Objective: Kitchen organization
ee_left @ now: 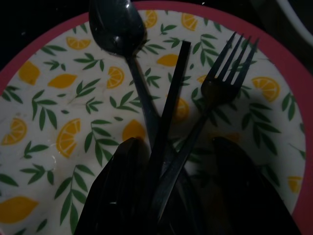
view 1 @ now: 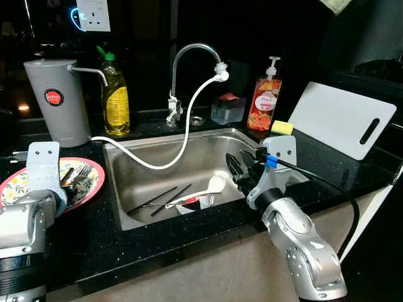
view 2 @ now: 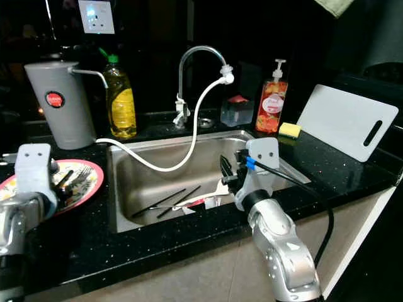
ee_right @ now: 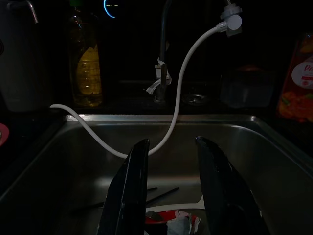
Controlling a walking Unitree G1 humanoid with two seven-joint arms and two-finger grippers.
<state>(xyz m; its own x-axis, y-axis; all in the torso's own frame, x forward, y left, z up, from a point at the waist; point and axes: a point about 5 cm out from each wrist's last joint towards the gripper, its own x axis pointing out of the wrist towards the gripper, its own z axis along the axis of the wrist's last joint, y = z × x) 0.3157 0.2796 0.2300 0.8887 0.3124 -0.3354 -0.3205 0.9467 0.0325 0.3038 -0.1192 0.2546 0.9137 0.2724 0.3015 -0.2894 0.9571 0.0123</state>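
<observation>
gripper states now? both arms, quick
Left gripper: open over the lemon plate, fingers either side of the black cutlery, not clamped.
Right gripper: open, empty, above the sink.

Dim kitchen, black background; light from the front glares off the sink [view 1: 126,182]; both wrist views murky, unblurred.

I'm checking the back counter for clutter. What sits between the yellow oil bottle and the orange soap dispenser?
In the left eye view, the faucet with its white hose and a small clear container stand between the oil bottle and soap dispenser.
</observation>
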